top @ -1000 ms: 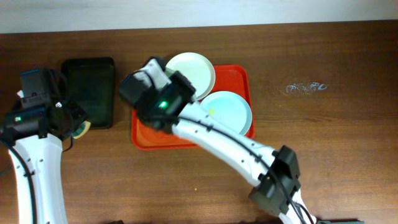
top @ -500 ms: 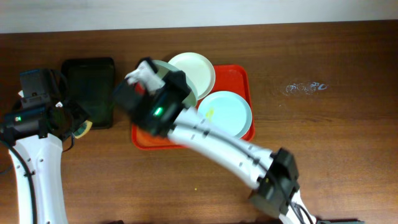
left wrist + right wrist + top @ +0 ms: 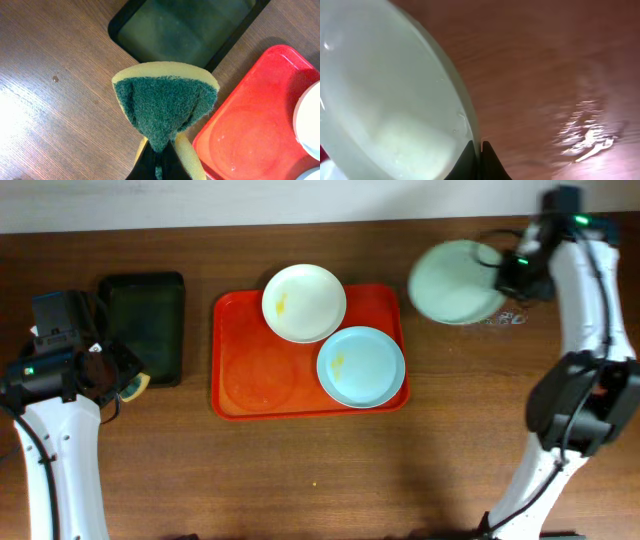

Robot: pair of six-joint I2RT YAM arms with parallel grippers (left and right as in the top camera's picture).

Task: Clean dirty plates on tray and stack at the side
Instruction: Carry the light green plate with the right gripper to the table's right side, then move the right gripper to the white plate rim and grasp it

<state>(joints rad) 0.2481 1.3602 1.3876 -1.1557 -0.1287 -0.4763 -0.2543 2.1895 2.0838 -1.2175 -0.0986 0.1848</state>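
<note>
Clamping the rim of a pale green round shallow plate, the right gripper is shown with its two dark fingers drawn narrow and the plate edge caught between them. In the wrist view the plate spreads away from the fingertips on one side, and the brown wooden table is seen on the other. From overhead, the green plate is held out beyond the fingertips, close beside the large flat red rectangular plastic tray. It is held clear of the table. Two plates lie on the tray, a cream-white round plate and a pale blue round plate. Their rims meet and each is marked with a small yellow smudge. The left gripper is closed on a yellow sponge with a green scouring face, which is folded between the fingers. Ahead of those fingers lies a dark green-black rectangular tub, with the tray just beside them.
</note>
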